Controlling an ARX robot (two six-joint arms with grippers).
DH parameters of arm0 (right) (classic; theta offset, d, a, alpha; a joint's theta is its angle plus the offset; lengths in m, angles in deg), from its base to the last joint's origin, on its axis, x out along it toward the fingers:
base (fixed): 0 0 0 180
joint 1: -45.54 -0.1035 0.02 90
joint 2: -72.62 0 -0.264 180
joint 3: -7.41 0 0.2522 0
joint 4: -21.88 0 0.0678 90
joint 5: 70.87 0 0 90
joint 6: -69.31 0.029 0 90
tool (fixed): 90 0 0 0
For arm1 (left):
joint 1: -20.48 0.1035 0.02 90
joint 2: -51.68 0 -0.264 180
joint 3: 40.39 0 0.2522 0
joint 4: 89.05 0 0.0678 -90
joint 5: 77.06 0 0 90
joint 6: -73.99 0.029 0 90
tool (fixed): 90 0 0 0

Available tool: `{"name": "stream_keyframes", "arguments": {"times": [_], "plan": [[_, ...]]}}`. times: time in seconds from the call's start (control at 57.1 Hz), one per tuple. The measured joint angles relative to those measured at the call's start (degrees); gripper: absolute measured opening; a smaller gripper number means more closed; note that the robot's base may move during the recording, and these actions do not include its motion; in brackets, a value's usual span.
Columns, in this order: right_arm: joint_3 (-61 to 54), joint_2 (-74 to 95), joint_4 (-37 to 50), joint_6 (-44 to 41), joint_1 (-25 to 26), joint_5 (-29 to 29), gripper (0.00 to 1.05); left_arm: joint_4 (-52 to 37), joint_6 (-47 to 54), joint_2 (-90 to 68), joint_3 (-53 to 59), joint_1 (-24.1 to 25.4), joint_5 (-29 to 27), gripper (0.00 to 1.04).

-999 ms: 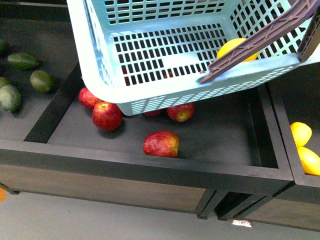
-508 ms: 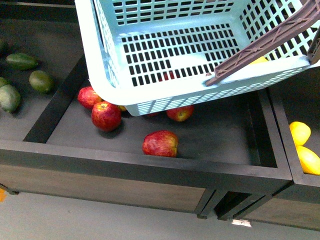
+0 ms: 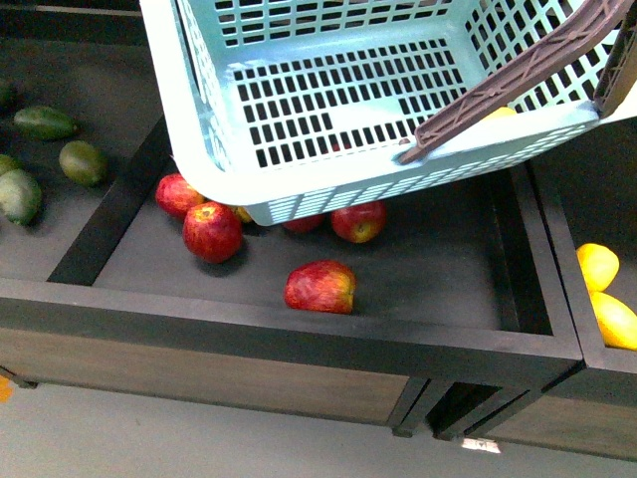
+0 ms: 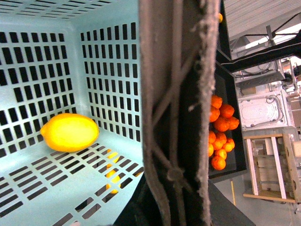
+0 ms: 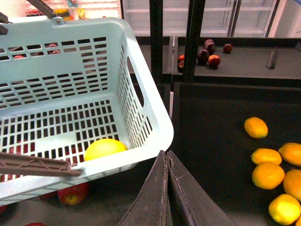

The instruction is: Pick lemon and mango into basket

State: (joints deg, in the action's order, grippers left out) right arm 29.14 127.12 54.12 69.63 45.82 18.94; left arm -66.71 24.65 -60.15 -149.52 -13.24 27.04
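The turquoise basket point(image 3: 328, 110) hangs tilted above a bin of red fruit. My left gripper point(image 4: 172, 203) is shut on its brown handle point(image 4: 175, 94), which fills the middle of the left wrist view. A bright yellow lemon point(image 4: 69, 132) lies on the basket's slotted floor near a corner. It also shows as the lemon point(image 5: 104, 148) from the right wrist and as a sliver of lemon point(image 3: 501, 113) behind the handle. My right gripper point(image 5: 166, 155) is shut and empty, just outside the basket's rim. Yellow lemons point(image 5: 268, 175) lie in the bin to the right.
Red fruits point(image 3: 320, 287) are scattered in the dark bin under the basket. Green fruits point(image 3: 82, 161) lie in the bin to the left. A black divider point(image 3: 537, 259) separates the lemon bin point(image 3: 597, 265). Oranges point(image 4: 221, 136) are piled beyond the handle. Dark red fruits point(image 5: 207, 54) sit on a back shelf.
The basket swung slightly right, then back left. The lemon slid toward the near wall and is now mostly hidden behind the handle in the front view.
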Motion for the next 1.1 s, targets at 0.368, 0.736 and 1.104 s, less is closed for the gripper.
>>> {"name": "stream_keyframes", "arguments": {"times": [0.368, 0.736, 1.104], "plan": [[-6.40, -11.10, -4.26, 0.00, -0.02, 0.04, 0.02, 0.00, -0.02, -0.02, 0.00, 0.02, 0.24, 0.06], [-6.91, -12.57, -5.07, -0.11, -0.07, 0.20, 0.66, 0.00, 0.02, -0.02, 0.00, 0.02, 0.24, 0.06], [-6.91, -12.57, -5.09, -0.11, -0.07, 0.37, 0.96, 0.00, -0.39, -0.02, 0.00, -0.85, 0.83, 0.06]]}}
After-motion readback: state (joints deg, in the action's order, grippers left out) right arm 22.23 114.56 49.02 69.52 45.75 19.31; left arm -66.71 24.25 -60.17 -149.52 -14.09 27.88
